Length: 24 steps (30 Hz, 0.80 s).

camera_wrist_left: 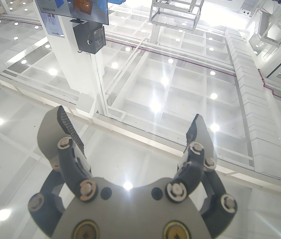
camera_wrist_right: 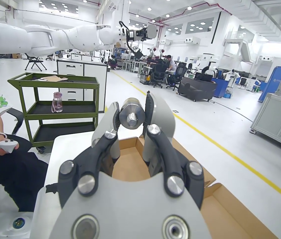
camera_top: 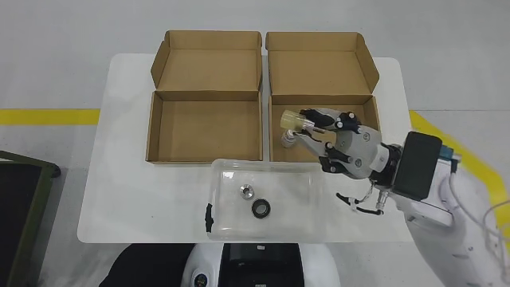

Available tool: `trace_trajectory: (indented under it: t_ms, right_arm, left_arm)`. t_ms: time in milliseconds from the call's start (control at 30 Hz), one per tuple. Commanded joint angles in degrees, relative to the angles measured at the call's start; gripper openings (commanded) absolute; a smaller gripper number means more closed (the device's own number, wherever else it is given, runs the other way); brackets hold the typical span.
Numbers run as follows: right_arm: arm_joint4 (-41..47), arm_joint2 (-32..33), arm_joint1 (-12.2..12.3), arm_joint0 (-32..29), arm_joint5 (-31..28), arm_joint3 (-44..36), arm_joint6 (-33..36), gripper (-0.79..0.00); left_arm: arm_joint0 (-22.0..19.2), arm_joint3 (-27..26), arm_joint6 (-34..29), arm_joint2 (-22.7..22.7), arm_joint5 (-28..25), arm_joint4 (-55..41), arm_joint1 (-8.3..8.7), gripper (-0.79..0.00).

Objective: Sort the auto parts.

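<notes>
The silver piece (camera_top: 248, 191) and dark ring (camera_top: 261, 207) in the clear tray (camera_top: 299, 217) are too small to identify.

Large robotics lab hall, office chairs (camera_wrist_right: 158, 73), other robots (camera_wrist_right: 232, 77), yellow floor line (camera_wrist_right: 205, 138)

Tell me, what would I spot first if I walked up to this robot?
The right hand grips a small yellowish cylinder with a shiny metal end above the right cardboard box. Beside that box sits the left cardboard box. In front of both, a clear tray holds a black ring and a small silver piece.
</notes>
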Motion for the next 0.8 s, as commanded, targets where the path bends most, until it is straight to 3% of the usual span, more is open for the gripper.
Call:
trace_trajectory:
  t_ms: [0, 467, 767]
  right_arm:
    - [-0.57, 0.04, 0.06, -0.34, -0.54, 0.64, 1.19, -0.785]
    - [-3.33, 2.95, 0.64, -4.94, -1.24, 9.82, 7.35, -0.785]
    - [-5.72, 6.86, 1.44, -5.34, 0.75, 12.77, 18.00, -0.785]
  left_arm:
    - [0.00, 0.00, 0.00, 0.00, 0.00, 0.00, 0.00, 0.000]
    - [0.00, 0.00, 0.00, 0.00, 0.00, 0.00, 0.00, 0.000]
    - [0.00, 0.00, 0.00, 0.00, 0.00, 0.00, 0.00, 0.000]
